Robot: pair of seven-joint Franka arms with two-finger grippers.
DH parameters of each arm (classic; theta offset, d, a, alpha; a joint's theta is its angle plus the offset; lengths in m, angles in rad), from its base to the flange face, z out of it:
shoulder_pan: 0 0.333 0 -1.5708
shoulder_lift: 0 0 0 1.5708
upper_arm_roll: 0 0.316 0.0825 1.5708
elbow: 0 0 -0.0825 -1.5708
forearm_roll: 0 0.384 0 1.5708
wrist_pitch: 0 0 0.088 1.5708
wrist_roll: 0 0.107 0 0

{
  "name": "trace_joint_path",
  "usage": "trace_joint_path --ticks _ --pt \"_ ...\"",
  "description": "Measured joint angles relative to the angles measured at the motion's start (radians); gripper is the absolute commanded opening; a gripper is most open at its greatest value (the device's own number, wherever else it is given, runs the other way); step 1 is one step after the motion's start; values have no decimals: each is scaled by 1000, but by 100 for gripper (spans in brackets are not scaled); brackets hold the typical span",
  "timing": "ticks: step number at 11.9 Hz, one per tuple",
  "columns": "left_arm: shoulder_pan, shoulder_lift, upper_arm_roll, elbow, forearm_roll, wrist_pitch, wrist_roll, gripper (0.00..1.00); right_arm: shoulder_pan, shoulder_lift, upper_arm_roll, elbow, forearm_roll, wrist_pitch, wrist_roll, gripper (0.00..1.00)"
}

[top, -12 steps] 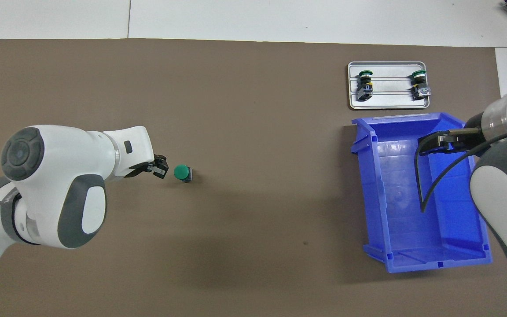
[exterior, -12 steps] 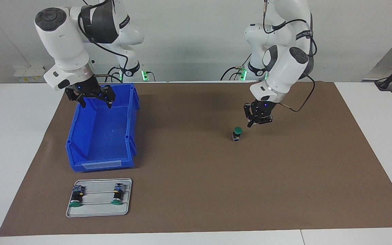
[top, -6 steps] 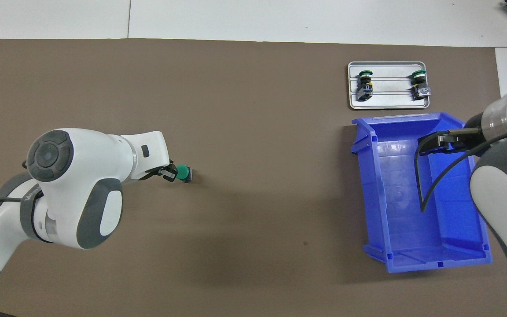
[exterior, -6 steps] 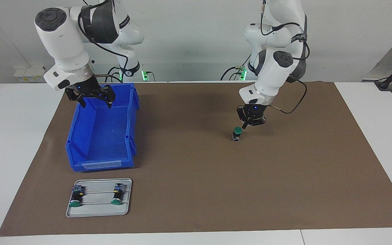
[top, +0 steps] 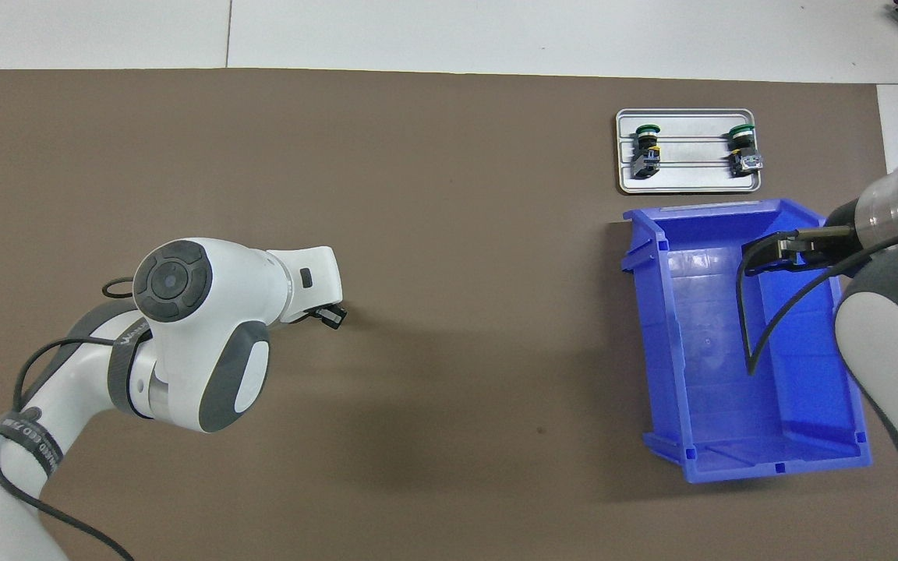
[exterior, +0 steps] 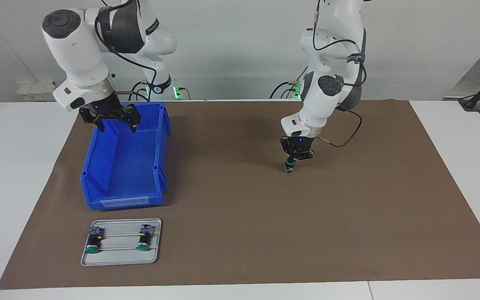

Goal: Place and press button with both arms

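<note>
The button (exterior: 288, 167) stands upright on the brown mat (exterior: 240, 216), toward the left arm's end of the table. My left gripper (exterior: 291, 158) is shut and points straight down onto it, its tips at the green cap, which is mostly covered. In the overhead view the left hand (top: 330, 314) hides the button altogether. My right gripper (exterior: 113, 122) is open and holds nothing, hanging over the blue bin (exterior: 125, 203).
A grey tray (exterior: 119, 261) lies on the mat just farther from the robots than the blue bin (top: 753, 467). Two more green-capped switches lie on their sides on the tray (top: 688, 187).
The left arm has swung in over the button and come down, so its shut gripper now sits on the green cap. The right arm has not moved.
</note>
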Motion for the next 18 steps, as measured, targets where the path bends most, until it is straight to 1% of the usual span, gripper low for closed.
trace_joint_path --ticks 2,3,4,5,6,7,8,10,13,15,16,17,18 --pt "0 -2 2 -4 0 2 -1 0 -1 0 0 0 7 0 0 100" --pt "0 -3 3 -3 0 -1 -1 0 -2 0 -1 0 31 0 1 100" --pt "0 -9 6 1 0 -17 -2 0 -6 0 -3 -1 56 0 2 100" --pt "0 -18 11 12 0 -60 -3 0 -12 0 -3 -1 66 0 2 100" --pt "0 -29 20 26 0 -112 -5 37 -15 0 -5 -1 68 0 2 100" --pt "2 -46 29 36 0 -150 -15 99 -15 0 -5 -1 68 0 2 100" --pt "14 -69 34 41 1 -184 -29 100 -15 0 -4 -1 68 0 2 100" --pt "74 -124 40 45 2 -269 -42 100 -15 0 -4 -1 68 0 2 100" --pt "218 -227 45 47 4 -419 -44 100 -14 0 -3 -1 68 0 2 100" --pt "324 -269 48 64 17 -454 -48 100 -9 0 0 -1 68 0 4 100" --pt "367 -270 48 100 56 -474 -48 100 6 -1 4 1 69 1 27 100" --pt "386 -266 49 153 93 -508 -48 100 45 -1 7 7 69 2 85 100" --pt "390 -254 48 221 109 -554 -51 100 106 -1 10 14 69 11 157 98"
